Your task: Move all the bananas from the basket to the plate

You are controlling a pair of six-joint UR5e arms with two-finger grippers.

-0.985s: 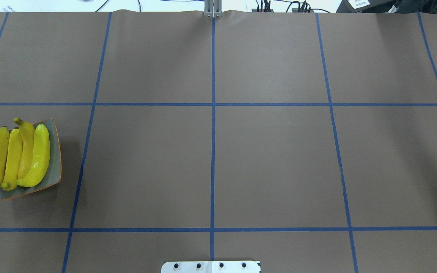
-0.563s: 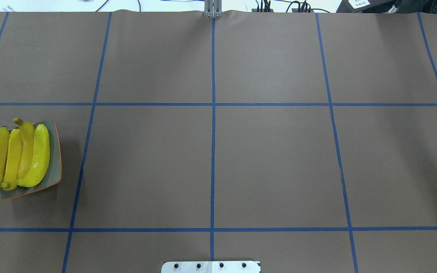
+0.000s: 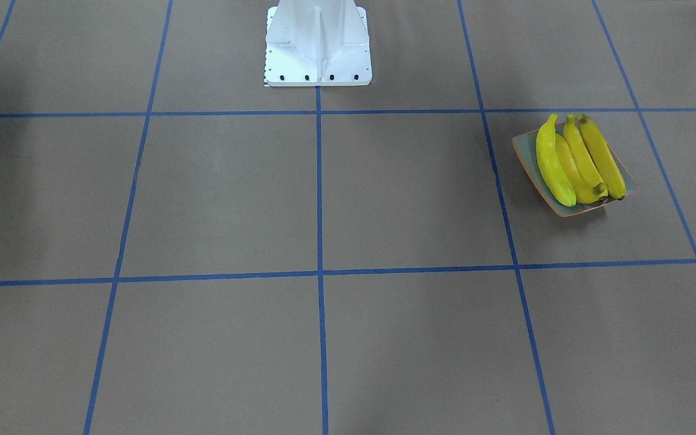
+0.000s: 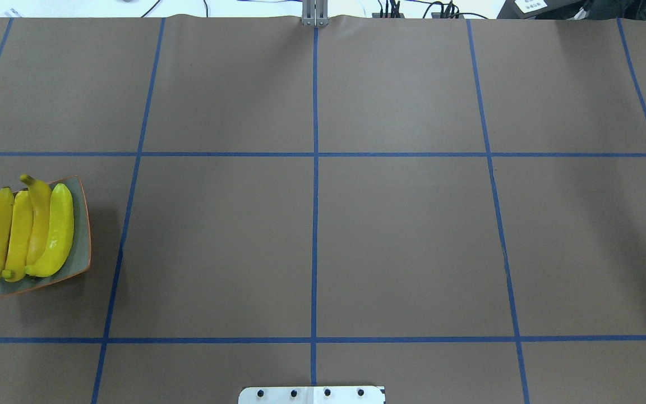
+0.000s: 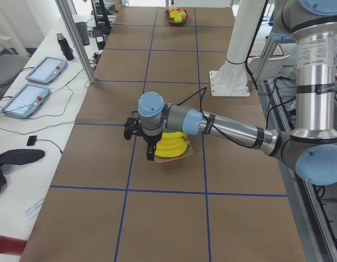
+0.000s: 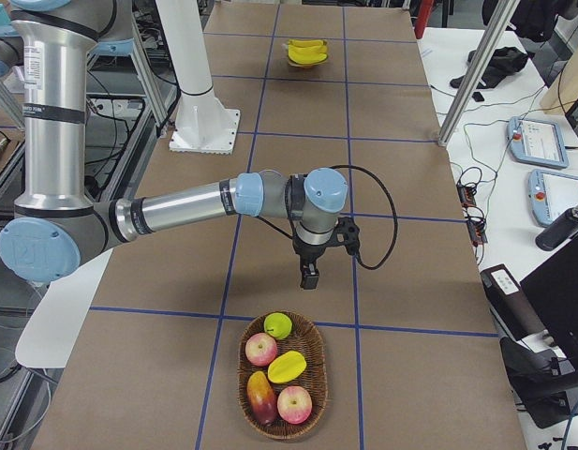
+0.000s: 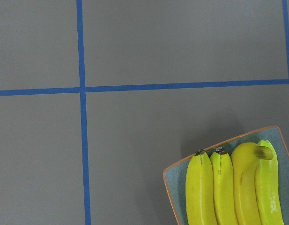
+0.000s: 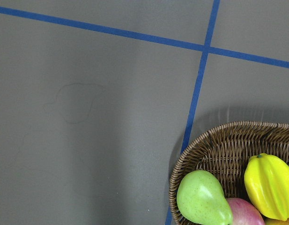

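Bananas [image 3: 577, 162], front-facing view: four are pictured lying side by side, touching, on the plate [image 3: 524, 150], which is set on the brown worktop [image 3: 324, 193] on the robot's left, well apart from the white robot base [image 3: 318, 42].
Overhead view: the loaded plate is seen close to the picture's left edge, inside one square of the blue tape grid [image 4: 314, 154]; one banana's dark stem juts over the far rim.
Left-end view: the left gripper [image 5: 150, 154] is shown hanging above the plate's near side; it is spread.
Right-end view: the right gripper [image 6: 310, 275] is held above the worktop, near the wicker basket [image 6: 281, 435], in which other fruit [image 6: 287, 366] lies; it is spread too.
Left wrist view: four banana ends and two plate corners are caught at lower right.
Right wrist view: the basket's rim, a green pear [image 8: 203, 199] and a yellow fruit [image 8: 270, 187] are framed at lower right.
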